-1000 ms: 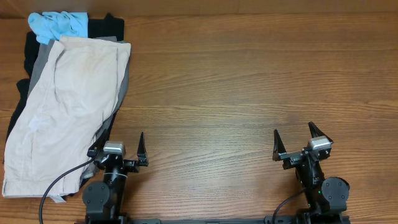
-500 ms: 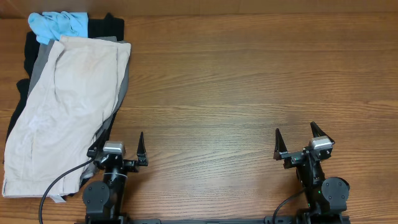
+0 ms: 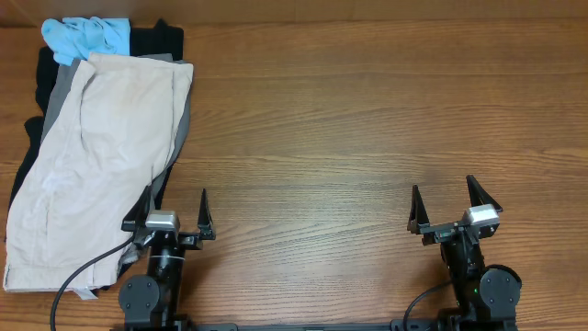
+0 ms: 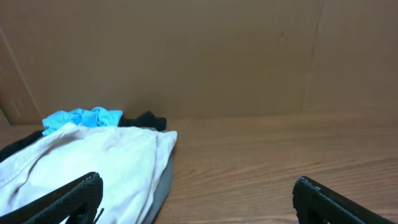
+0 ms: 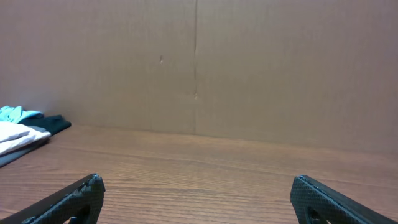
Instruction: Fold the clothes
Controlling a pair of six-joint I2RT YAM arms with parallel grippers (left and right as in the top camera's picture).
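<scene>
The clothes (image 3: pixel 92 147) are lying piled at the upper left of the overhead frame on the table (image 3: pixel 367 119). The cream trousers (image 3: pixel 101 156) are covering a grey garment (image 3: pixel 181 124) and a black garment (image 3: pixel 158 39), with a light blue garment (image 3: pixel 83 37) bunched at the top corner, and nothing is folded. Over the last second the left gripper (image 3: pixel 176 198) is edging leftward toward the pile's lower edge, while the right gripper (image 3: pixel 444 195) is drifting slightly right and up. Both are standing spread wide, holding nothing. The pile is not shifting at all, so the work is likely only beginning, with no reach for the trousers made yet.
</scene>
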